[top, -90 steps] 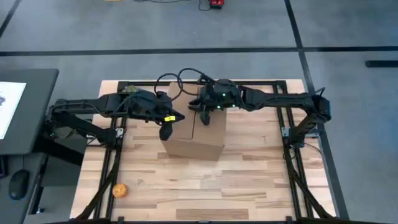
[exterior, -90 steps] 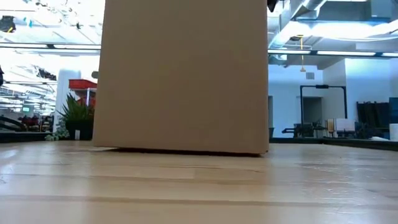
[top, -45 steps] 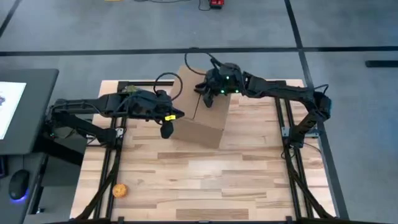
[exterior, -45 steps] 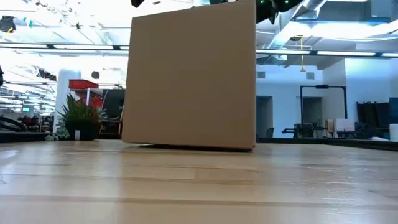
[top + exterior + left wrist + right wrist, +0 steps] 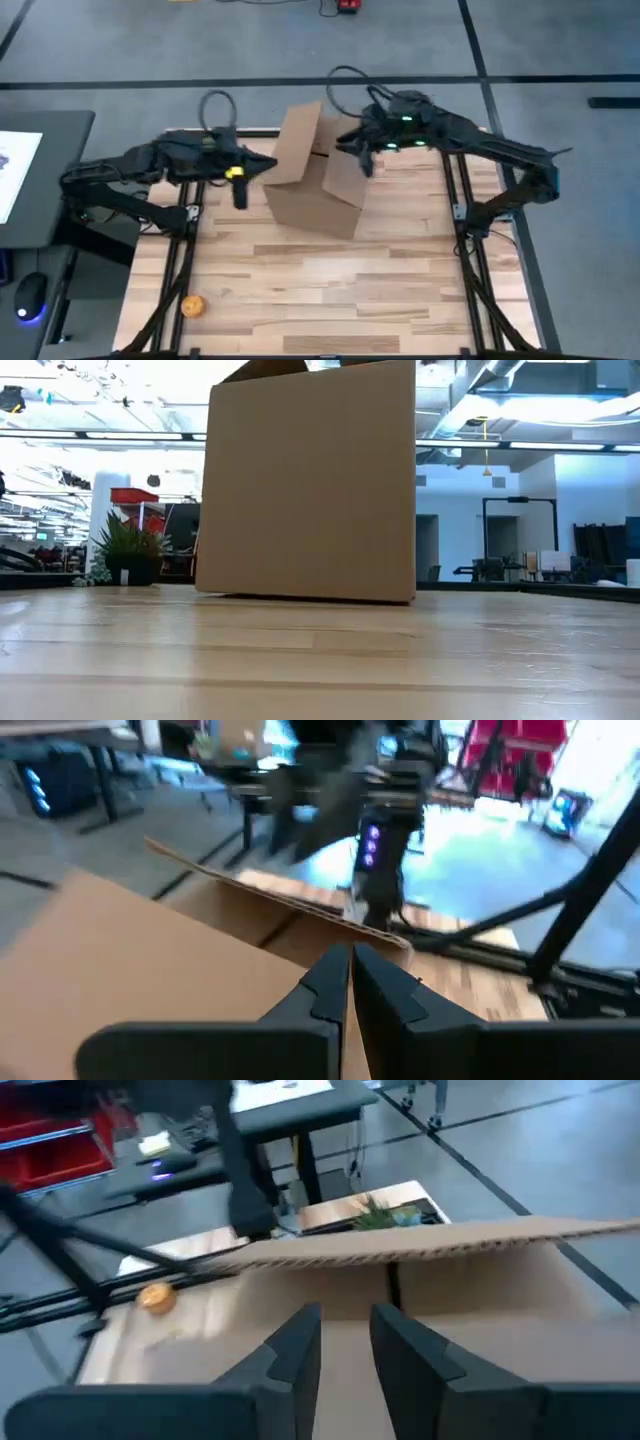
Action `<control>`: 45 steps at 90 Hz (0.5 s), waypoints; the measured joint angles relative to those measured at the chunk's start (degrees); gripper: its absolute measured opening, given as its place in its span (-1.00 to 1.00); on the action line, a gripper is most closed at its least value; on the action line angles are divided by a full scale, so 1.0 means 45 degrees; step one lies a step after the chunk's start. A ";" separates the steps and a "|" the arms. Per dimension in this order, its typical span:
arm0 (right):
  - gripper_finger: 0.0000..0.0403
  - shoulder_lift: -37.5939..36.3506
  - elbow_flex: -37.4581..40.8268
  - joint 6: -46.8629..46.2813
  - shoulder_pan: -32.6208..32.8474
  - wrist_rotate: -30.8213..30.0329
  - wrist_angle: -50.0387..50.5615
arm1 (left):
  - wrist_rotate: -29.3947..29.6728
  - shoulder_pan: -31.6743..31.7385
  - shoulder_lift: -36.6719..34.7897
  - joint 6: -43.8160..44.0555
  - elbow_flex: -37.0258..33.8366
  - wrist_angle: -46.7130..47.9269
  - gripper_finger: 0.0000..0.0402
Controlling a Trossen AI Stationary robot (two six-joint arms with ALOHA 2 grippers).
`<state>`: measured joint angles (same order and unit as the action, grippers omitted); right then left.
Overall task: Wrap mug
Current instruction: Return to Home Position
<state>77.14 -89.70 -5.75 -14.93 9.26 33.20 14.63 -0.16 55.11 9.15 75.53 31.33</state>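
Note:
A brown cardboard box [image 5: 312, 200] stands on the wooden table [image 5: 330, 280] with its top open. Its left flap [image 5: 299, 142] stands up and its right flap [image 5: 345, 178] leans out to the right. No mug shows in any view. My left gripper [image 5: 240, 192] is shut and stands just left of the box, apart from its wall. My right gripper [image 5: 366, 163] is open and hovers over the right flap's outer side [image 5: 470, 1310]. The left wrist view shows my shut left gripper [image 5: 350, 982] over the cardboard [image 5: 150, 950], with the right arm beyond.
An orange ball [image 5: 193, 305] lies near the table's front left corner and also shows in the right wrist view [image 5: 155, 1295]. Black frame rails [image 5: 182, 250] run along both table sides. Bare wood lies in front of the box.
The box has slid toward the far edge and turned a little, and its top flaps have swung up and open. My left gripper has drawn back toward the table's left edge, off the box. My right gripper has moved toward the far edge, then to the right.

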 joint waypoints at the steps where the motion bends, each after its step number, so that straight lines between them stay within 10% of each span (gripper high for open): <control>1: -0.60 -0.0125 0.0000 0.0003 0.0042 0.0000 0.0157 | 0.0014 0.0000 -0.0093 -0.0016 0.0001 0.0031 -1.00; 45: -0.60 -0.7017 0.7294 -0.3141 0.0862 -0.0068 -0.1176 | 0.0396 0.0000 -0.5312 0.1205 -0.4719 -0.1018 -1.00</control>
<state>45.57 -56.88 -19.88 -11.05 8.95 27.91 16.41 -0.16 31.20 14.58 54.29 26.75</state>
